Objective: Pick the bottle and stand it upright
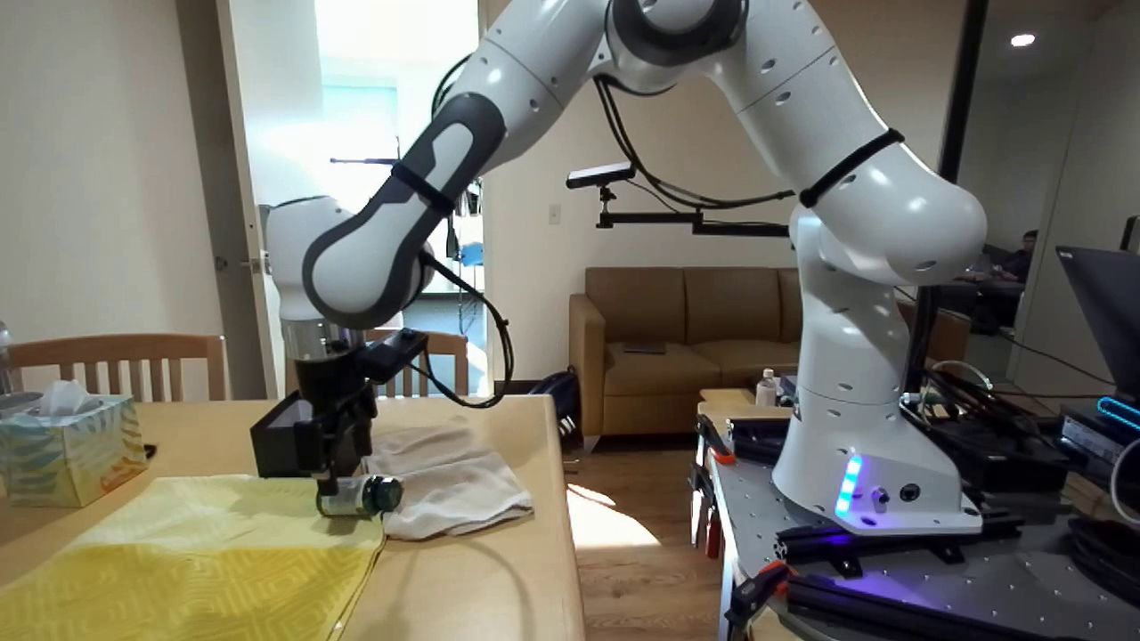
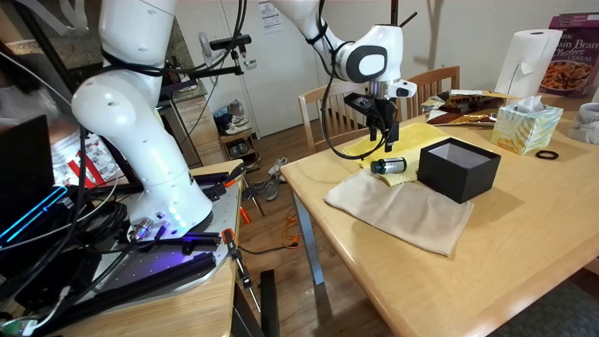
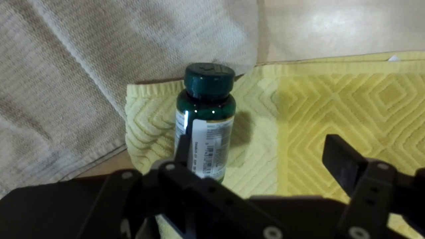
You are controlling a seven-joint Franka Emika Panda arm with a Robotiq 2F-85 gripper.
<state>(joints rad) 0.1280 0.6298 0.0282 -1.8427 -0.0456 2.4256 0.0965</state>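
The bottle [image 2: 389, 165] is dark green with a white label and a dark cap. It lies on its side on the edge of the yellow cloth [image 2: 416, 135], as both exterior views show; it also lies there in an exterior view [image 1: 346, 499]. In the wrist view the bottle [image 3: 209, 132] has its cap toward the top, by the beige cloth [image 3: 83, 66]. My gripper [image 3: 258, 146] is open and empty, its fingers wide apart. One finger overlaps the bottle's label, hiding part of its lower end; the other is over the yellow cloth. In an exterior view the gripper [image 2: 382, 141] is above the cloth, apart from the bottle.
An open black box [image 2: 442, 175] stands close to the bottle's base end. A tissue box [image 2: 524, 126], a black ring [image 2: 538, 156], crumpled foil bags [image 2: 461, 108], a paper towel roll [image 2: 526, 61] and a cereal box [image 2: 571, 70] are farther along the table. Chairs stand behind it.
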